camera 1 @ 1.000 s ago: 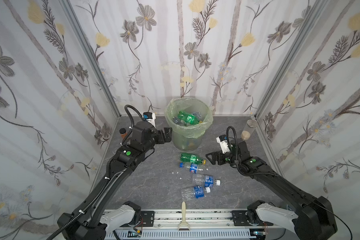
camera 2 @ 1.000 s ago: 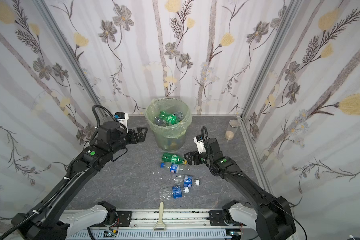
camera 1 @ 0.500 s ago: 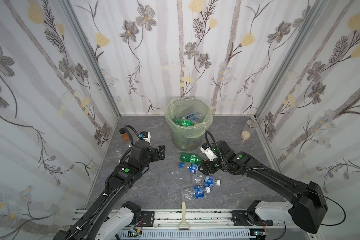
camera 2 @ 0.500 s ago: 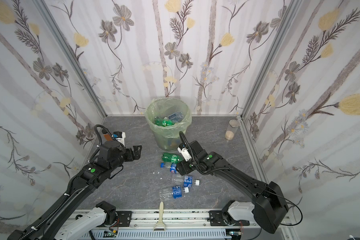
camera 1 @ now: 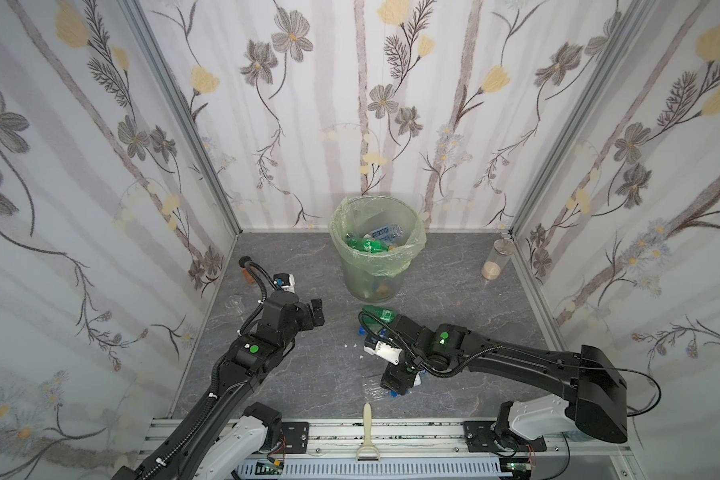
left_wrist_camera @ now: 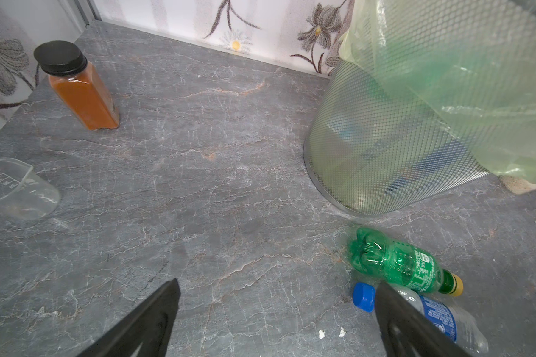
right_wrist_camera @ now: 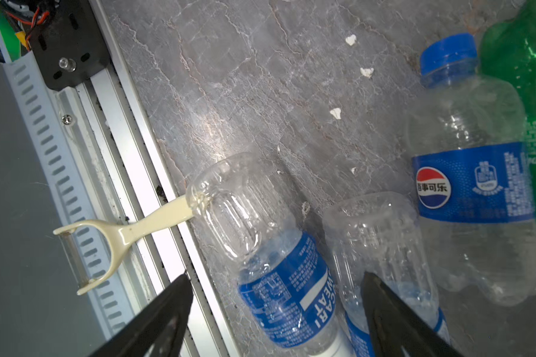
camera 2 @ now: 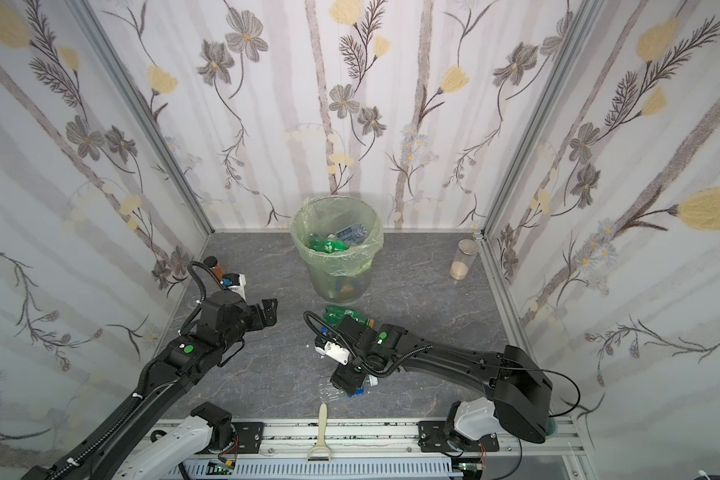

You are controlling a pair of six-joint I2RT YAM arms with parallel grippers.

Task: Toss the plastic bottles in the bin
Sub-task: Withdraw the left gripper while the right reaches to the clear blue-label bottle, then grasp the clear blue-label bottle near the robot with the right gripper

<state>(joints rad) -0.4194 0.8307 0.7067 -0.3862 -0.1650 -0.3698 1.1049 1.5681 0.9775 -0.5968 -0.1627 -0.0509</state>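
Observation:
The bin [camera 1: 343, 266] [camera 2: 308, 266] [left_wrist_camera: 384, 139] stands at the back with several plastic bottles inside. On the floor in front of it lies a green bottle [camera 1: 376, 312] [camera 2: 338, 312] [left_wrist_camera: 396, 262] [right_wrist_camera: 523, 61]. Beside that is a clear blue-capped bottle [left_wrist_camera: 440, 318] [right_wrist_camera: 477, 191]. My right gripper [camera 1: 395, 384] [camera 2: 348, 384] [right_wrist_camera: 275, 274] points down near the front rail. It is open, and its jaws straddle a clear blue-labelled bottle [right_wrist_camera: 279, 269] without closing on it. Another clear bottle [right_wrist_camera: 381, 247] lies against that one. My left gripper [camera 1: 319, 318] [camera 2: 272, 313] [left_wrist_camera: 276, 282] is open and empty above bare floor.
An amber jar with a black lid [left_wrist_camera: 81, 92] [camera 1: 248, 274] and a clear measuring cup [left_wrist_camera: 16, 188] stand by the left wall. A tall clear cylinder [camera 1: 495, 259] is at the back right. A cream peeler [camera 1: 366, 432] [right_wrist_camera: 130, 228] lies across the front rail.
My left gripper has pulled back from the bin's rim and dropped to the left. My right gripper has swung from beside the green bottle to the front clear bottles, and its jaws have narrowed slightly.

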